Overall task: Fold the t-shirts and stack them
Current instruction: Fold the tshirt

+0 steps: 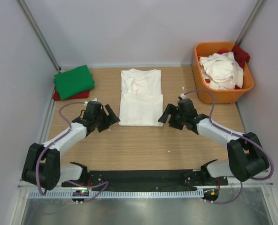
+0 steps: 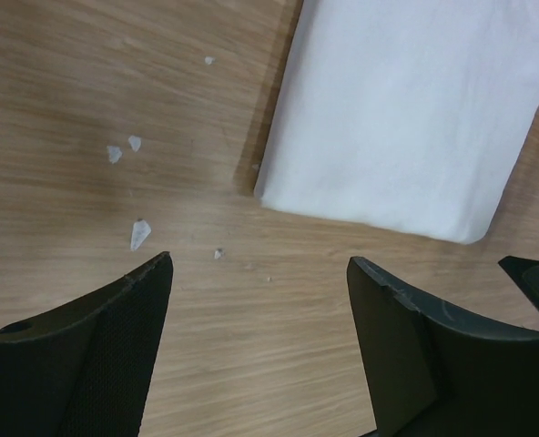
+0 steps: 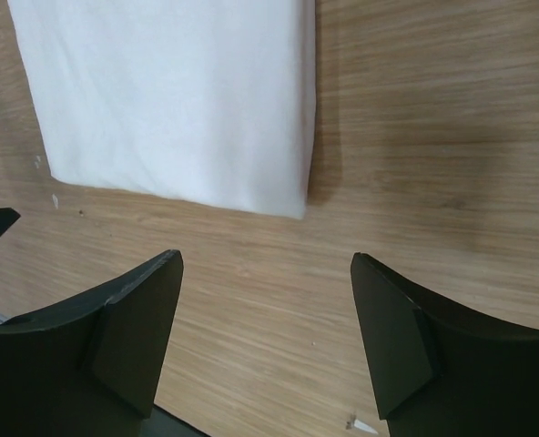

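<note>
A white t-shirt (image 1: 140, 97) lies partly folded in a long strip at the table's middle, its near end doubled over. It shows in the left wrist view (image 2: 406, 109) and in the right wrist view (image 3: 178, 100). My left gripper (image 1: 111, 118) is open and empty beside the shirt's near left corner. My right gripper (image 1: 165, 116) is open and empty beside its near right corner. A folded green t-shirt (image 1: 73, 81) lies on a red one (image 1: 59, 96) at the back left. Crumpled white t-shirts (image 1: 222, 70) and a red one (image 1: 240, 54) fill the tub.
An orange plastic tub (image 1: 223, 95) stands at the back right. Small white scraps (image 2: 138, 233) lie on the wood near my left gripper. Grey walls close in the left, back and right sides. A black bar (image 1: 143, 177) runs along the near edge.
</note>
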